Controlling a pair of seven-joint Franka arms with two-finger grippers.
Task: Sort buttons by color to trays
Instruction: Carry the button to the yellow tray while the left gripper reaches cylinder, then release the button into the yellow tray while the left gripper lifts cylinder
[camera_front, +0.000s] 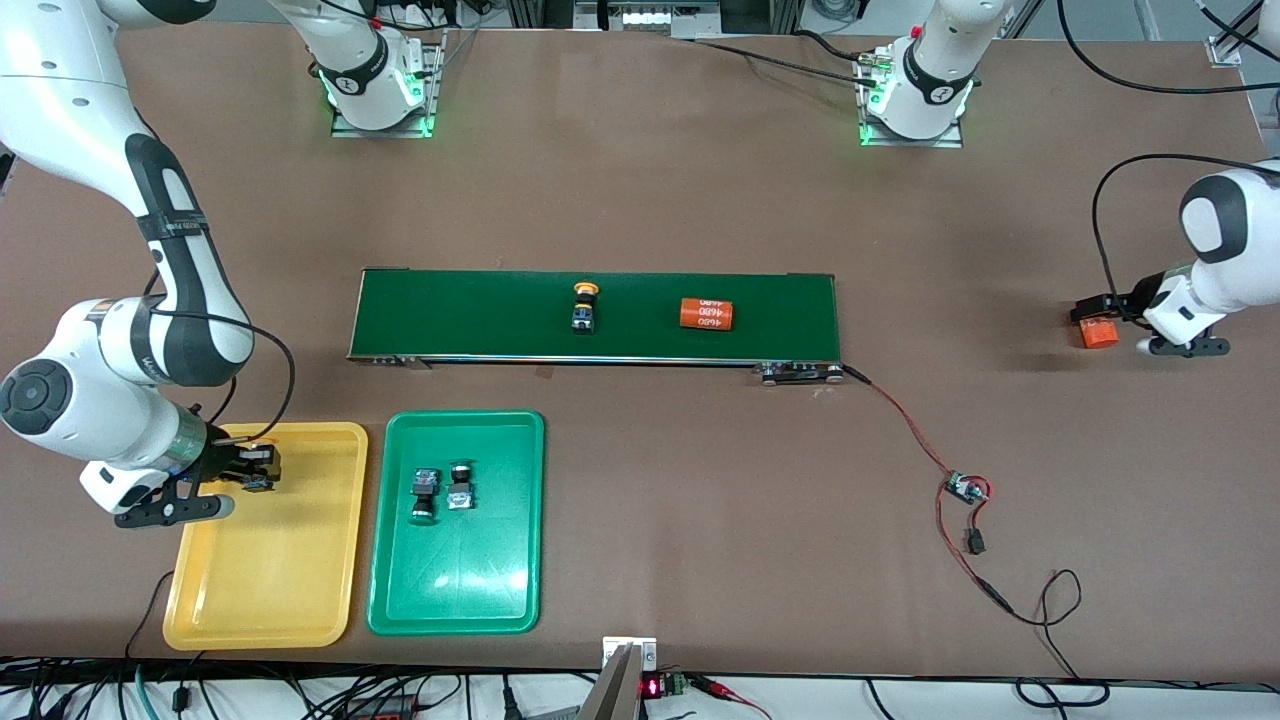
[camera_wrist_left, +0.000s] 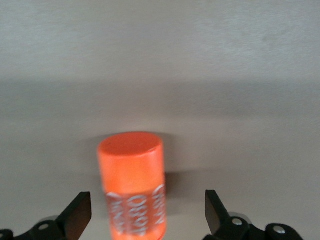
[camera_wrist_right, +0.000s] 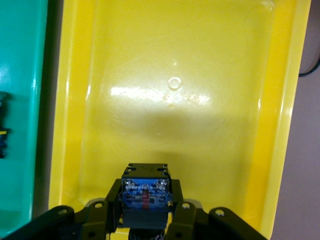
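Placing: your right pincer (camera_front: 262, 468) grips a button (camera_wrist_right: 144, 192) over the yellow tray (camera_front: 300, 590), at its edge farther from the front camera.
Green tray (camera_front: 455, 600): two buttons (camera_front: 441, 490) lie in it.
Belt (camera_front: 470, 310): one yellow-capped button (camera_front: 584, 306) remains, beside an orange cylinder (camera_front: 707, 314).
Left pincer (camera_wrist_left: 147, 217): open, waiting at another cylinder (camera_wrist_left: 134, 185) on the desk (camera_front: 640, 190).
Next: lower, release, then fetch the belt's button.

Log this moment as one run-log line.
right gripper: shut on button, over yellow tray | left gripper: open, around orange cylinder | green tray: two buttons
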